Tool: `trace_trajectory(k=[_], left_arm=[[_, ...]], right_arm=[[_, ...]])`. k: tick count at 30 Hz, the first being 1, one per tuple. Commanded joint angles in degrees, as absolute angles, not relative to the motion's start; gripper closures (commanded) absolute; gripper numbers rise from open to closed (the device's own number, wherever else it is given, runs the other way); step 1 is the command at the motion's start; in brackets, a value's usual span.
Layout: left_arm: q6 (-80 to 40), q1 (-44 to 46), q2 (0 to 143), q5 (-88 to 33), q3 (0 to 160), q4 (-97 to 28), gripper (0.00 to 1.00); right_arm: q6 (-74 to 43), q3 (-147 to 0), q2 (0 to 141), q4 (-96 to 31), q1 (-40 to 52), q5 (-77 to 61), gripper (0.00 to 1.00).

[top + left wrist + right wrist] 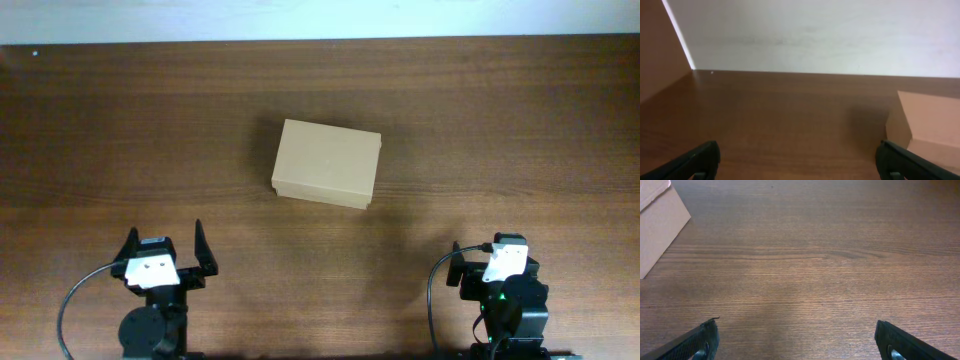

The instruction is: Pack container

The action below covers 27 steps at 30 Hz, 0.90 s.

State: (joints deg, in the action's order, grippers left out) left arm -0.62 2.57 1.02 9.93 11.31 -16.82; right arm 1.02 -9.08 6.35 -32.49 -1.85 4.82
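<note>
The container (326,163) is a plain tan cardboard box lying shut in the middle of the brown wooden table. Its corner shows at the right edge of the left wrist view (932,125) and at the top left of the right wrist view (657,227). My left gripper (165,250) is open and empty near the front left, well short of the box; its fingers frame bare wood in the left wrist view (800,160). My right gripper (480,262) is open and empty near the front right; its fingers frame bare wood in the right wrist view (797,342).
The wooden table (500,130) ends at a white wall (320,18) along the far edge. No other objects show on it.
</note>
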Motion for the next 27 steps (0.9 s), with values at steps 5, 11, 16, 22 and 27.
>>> trace_trajectory(k=[5,11,16,22,27], left_arm=[[-0.38,3.75,0.30,10.35,9.17,-16.49,0.00],[-0.38,3.75,0.30,10.35,7.42,-16.51,0.00],[-0.38,3.75,0.30,10.33,5.17,-16.23,0.00],[-0.38,3.75,0.30,10.35,5.13,-16.08,0.00],[-0.38,3.75,0.30,10.35,5.13,-16.08,0.00]], right_arm=[[0.38,-8.60,5.87,-32.32,-2.33,4.69,0.01],[0.38,-8.60,5.87,-32.34,-2.33,4.69,0.01],[0.38,-8.60,5.87,-32.32,-2.33,4.71,0.01],[0.38,-8.60,5.87,-32.34,-2.33,4.71,0.01],[0.38,-8.60,5.87,-32.32,-2.33,4.71,0.01]])
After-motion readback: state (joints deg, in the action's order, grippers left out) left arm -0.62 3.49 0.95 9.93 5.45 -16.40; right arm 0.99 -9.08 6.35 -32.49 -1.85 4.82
